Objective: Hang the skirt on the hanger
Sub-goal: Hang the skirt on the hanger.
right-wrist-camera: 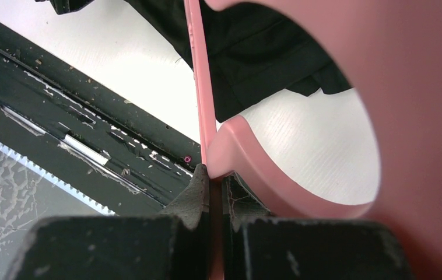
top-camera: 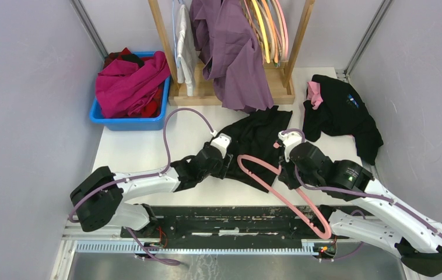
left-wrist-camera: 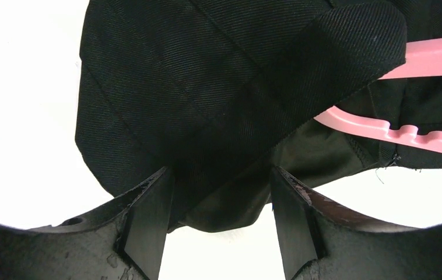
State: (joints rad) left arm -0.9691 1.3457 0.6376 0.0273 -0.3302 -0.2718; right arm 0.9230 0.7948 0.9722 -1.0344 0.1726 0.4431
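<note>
Top view: high behind the arm bases, looking down over the whole table (top-camera: 137,151). Left wrist: very close, facing black skirt (left-wrist-camera: 207,87), pink hanger (left-wrist-camera: 434,58) at frame's right. Right wrist: close, sighting along hanger, skirt at top. All three share skirt and hanger.

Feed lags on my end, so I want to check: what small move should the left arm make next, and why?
Probably close the left tool on the fold of black skirt lying between its open fingers. The right tool is clamped on the pink hanger, whose arm reaches under the skirt's edge, so a grip could draw fabric along it.
</note>
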